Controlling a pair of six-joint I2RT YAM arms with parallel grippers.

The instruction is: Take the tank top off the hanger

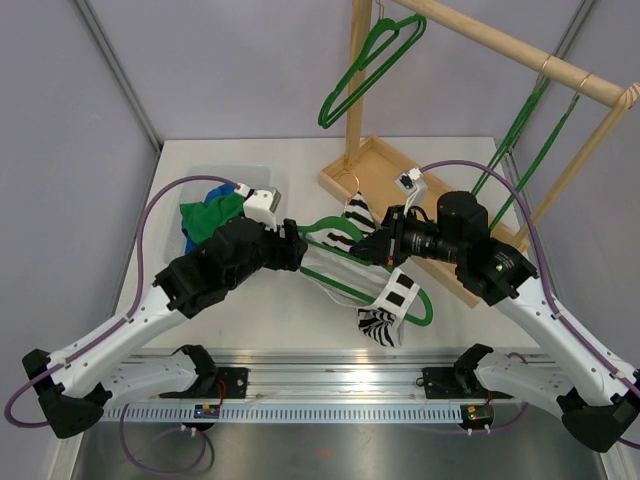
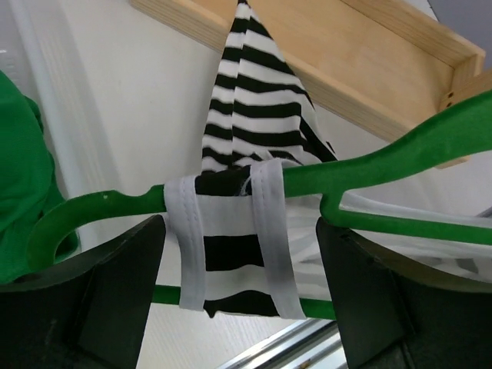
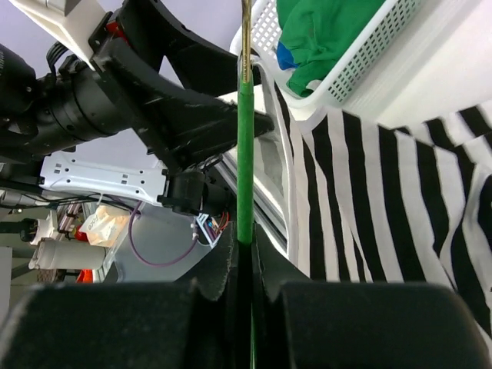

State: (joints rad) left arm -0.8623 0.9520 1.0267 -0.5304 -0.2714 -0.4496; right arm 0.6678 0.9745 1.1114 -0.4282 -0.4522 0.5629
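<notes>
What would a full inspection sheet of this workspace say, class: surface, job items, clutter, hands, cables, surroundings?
Surface: white table, no spills seen.
Job's things: striped tank top hanging on green hanger, strap looped over its arm.
Clutter: white basket holding green and blue clothes, rear left.
Hands: left hand open, fingers either side of the strap; right hand shut on the hanger.
Cables: purple cables arcing along each arm.
Surroundings: wooden rack with spare hangers; grey walls.
</notes>
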